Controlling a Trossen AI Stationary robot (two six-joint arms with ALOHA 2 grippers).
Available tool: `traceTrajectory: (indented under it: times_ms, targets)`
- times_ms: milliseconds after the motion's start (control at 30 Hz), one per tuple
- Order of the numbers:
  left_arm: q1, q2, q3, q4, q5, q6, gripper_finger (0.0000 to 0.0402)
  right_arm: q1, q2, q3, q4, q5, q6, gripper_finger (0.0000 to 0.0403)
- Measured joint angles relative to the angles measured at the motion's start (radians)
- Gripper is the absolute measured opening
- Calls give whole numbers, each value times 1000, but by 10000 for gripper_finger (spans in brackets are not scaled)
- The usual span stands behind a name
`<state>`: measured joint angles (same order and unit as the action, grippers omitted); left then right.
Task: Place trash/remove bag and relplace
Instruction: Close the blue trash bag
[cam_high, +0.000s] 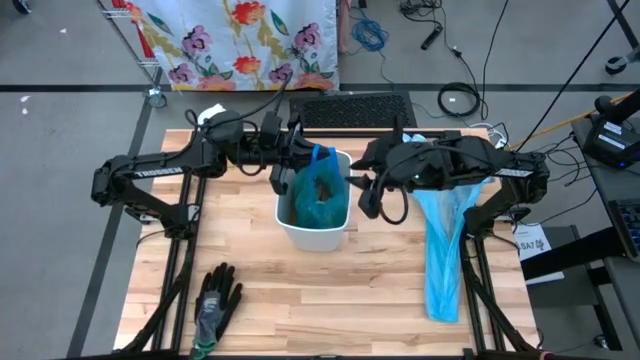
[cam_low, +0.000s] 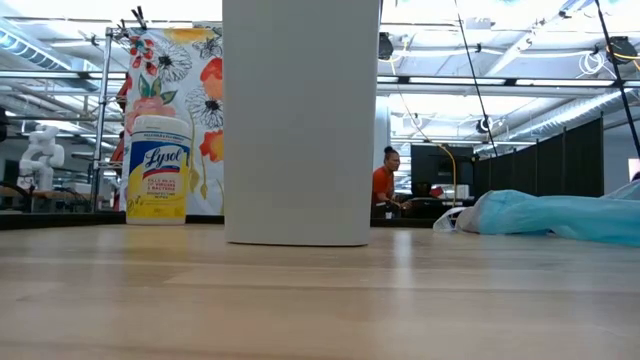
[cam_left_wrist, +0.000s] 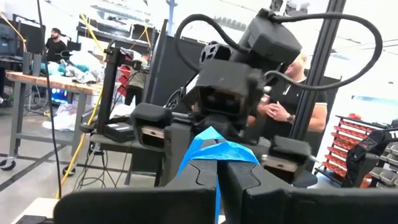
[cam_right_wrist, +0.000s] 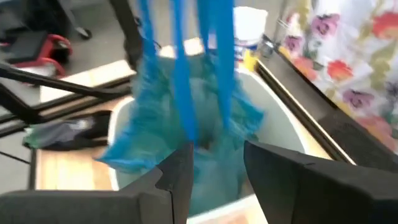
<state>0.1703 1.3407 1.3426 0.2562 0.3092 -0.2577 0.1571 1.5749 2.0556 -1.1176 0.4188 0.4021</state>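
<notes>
A white bin (cam_high: 300, 228) stands mid-table with a blue bag (cam_high: 322, 200) inside it; brown crumpled trash (cam_high: 324, 188) shows in the bag. My left gripper (cam_high: 306, 160) hovers over the bin's far rim, shut on the bag's drawn-up top. My right gripper (cam_high: 378, 198) stands open just right of the bin, pointing slantwise down at the bag (cam_right_wrist: 186, 143); the bag's blue strips show between its fingers (cam_right_wrist: 177, 180). A second blue bag (cam_high: 445, 250) lies flat on the table's right side. My left gripper pinches the bag's gathered top (cam_left_wrist: 214, 152) between its two shut fingers, coming about level from the table's left. Blue strips of plastic (cam_right_wrist: 180, 68) run taut from the hold down to the bag's body, which sits in the bin.
A black-and-grey glove (cam_high: 215, 305) lies near the front left. A black mat lies on the floor beyond the table's far edge, and a Lysol canister (cam_low: 158, 170) stands at the back. People are in the room beyond the table (cam_left_wrist: 292, 93).
</notes>
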Motion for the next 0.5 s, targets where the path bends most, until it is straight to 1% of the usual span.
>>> traceTrajectory:
  times_ms: [167, 233, 300, 433, 500]
  targets:
    - [0, 0, 0, -1, 0, -1, 4, 6, 0, 0, -63, -4, 28, 132]
    - [0, 0, 0, -1, 0, -1, 4, 15, 0, 0, -98, -1, 28, 126]
    - [0, 0, 0, -1, 0, -4, 4, 16, 0, 0, -129, -1, 24, 104]
    - [0, 0, 0, -3, 0, -25, 4, 15, -1, 0, -180, 8, 5, 19]
    - [0, 0, 0, -3, 0, -26, 4, 8, -3, 0, -186, 38, -13, 11]
